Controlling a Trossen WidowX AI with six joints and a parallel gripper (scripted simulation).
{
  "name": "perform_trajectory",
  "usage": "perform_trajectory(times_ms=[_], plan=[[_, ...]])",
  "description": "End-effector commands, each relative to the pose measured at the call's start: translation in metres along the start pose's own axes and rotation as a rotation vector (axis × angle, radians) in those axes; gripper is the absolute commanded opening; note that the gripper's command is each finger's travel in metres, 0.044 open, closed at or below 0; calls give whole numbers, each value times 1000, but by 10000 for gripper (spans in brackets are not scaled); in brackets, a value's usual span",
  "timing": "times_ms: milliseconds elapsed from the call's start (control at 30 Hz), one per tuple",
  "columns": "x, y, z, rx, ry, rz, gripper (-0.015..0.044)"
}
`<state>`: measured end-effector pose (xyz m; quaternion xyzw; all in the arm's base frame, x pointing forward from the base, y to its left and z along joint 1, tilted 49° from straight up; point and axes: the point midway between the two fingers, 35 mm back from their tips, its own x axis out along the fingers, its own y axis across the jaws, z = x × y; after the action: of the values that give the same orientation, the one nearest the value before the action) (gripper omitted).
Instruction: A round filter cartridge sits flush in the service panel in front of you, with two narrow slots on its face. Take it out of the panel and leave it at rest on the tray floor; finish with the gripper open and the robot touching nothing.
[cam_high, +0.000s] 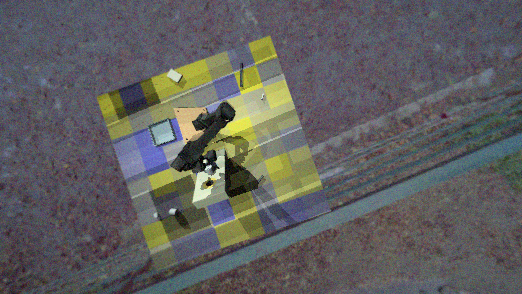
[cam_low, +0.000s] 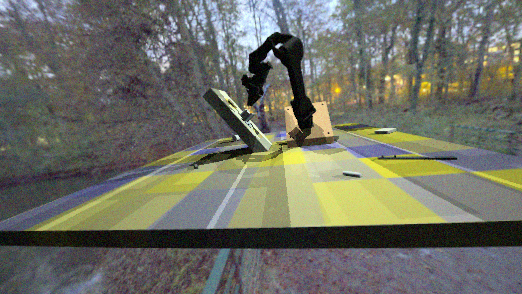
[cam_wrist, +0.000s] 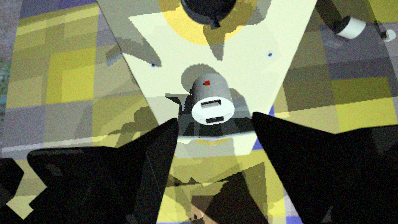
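Observation:
The pale service panel (cam_high: 201, 194) (cam_low: 227, 115) (cam_wrist: 285, 30) stands tilted. In the wrist view its yellow-ringed round opening (cam_wrist: 212, 7) looks dark and empty. The filter cartridge (cam_wrist: 212, 95), a grey-white cylinder with two slots on its end face and a red mark on its side, is outside that opening, at the panel's lower part against a dark ledge. My gripper (cam_wrist: 214, 120) (cam_low: 251, 104) is open, its fingertips on either side of the cartridge in the wrist view, with gaps on both sides. The tray (cam_high: 162, 132) lies left of the arm, with nothing seen in it.
A tan board (cam_high: 184, 119) (cam_low: 322, 120) is by the arm's base. A white cylinder (cam_high: 173, 212) (cam_wrist: 352, 27) lies beyond the panel. A pale block (cam_high: 174, 75) (cam_low: 385, 131), a dark rod (cam_high: 242, 75) (cam_low: 417, 158) and a small white piece (cam_low: 352, 174) lie elsewhere.

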<state>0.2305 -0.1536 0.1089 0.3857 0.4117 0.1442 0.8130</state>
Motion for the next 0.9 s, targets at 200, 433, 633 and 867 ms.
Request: perform_trajectory(times_ms=[200, 433, 633, 867], plan=[[18, -2, -3, 3, 9, -1, 305], [29, -1, -3, 3, 9, 0, 305], [39, 0, -3, 3, 8, 2, 305], [42, -1, -2, -4, 11, -2, 278]])
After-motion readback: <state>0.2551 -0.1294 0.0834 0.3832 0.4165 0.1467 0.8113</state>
